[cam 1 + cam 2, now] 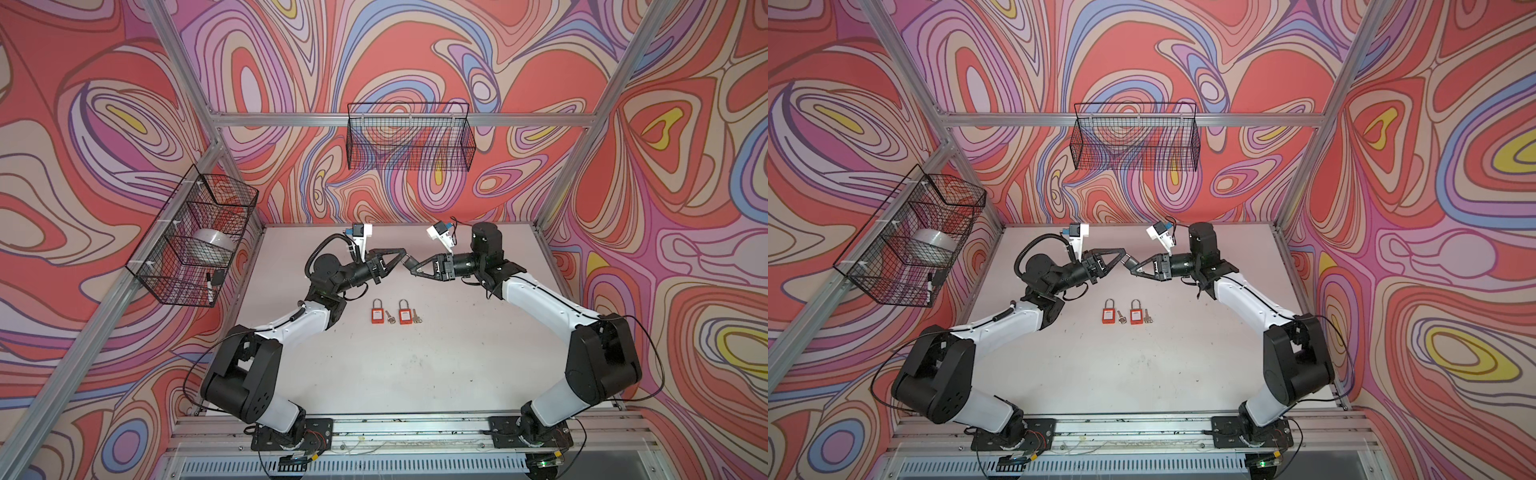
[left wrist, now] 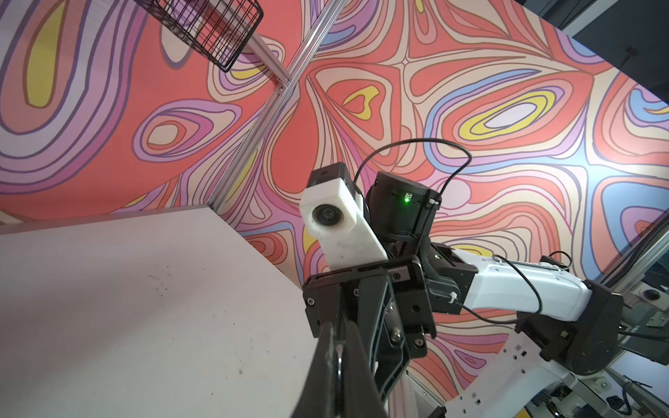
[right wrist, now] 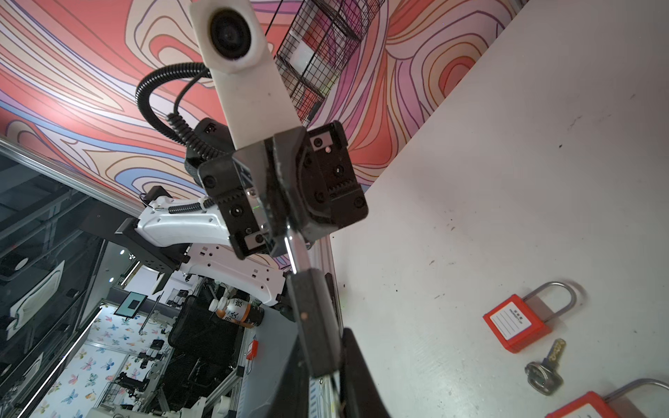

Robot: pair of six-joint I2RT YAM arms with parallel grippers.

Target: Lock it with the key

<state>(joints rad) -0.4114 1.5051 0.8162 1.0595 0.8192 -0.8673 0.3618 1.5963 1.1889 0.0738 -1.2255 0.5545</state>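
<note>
2 orange padlocks are lying flat on the table (image 1: 415,374) near its middle, side by side, shackles pointing toward the back wall. These are the left padlock (image 1: 376,314) and the right padlock (image 1: 405,314). Each is lying with a key just beside it on its right, the left key (image 1: 389,318) and the right key (image 1: 419,319), and neither key is sitting in a lock. Both arms are hovering over the far half of the table, facing each other nose to nose in the air, above and behind the padlocks. The right gripper (image 1: 414,268) is clamping a small black block (image 3: 313,318) between narrow fingers, and the right wrist view is showing this grip up close. A shiny metal bar (image 3: 295,253) is sticking out of the block's end and running straight into the tip of the left gripper (image 1: 403,258), whose fingers are pressing fully together on it. Cannot tell whether that bar is a key or a shackle leg. In both top views the 2 gripper tips are almost touching, with the block bridging the small gap between them. 2 wire baskets are hanging on the frame. The side basket (image 1: 195,232) is holding a pale tape roll (image 1: 212,246), and the rear basket (image 1: 409,137) is sitting on the back rail.
</note>
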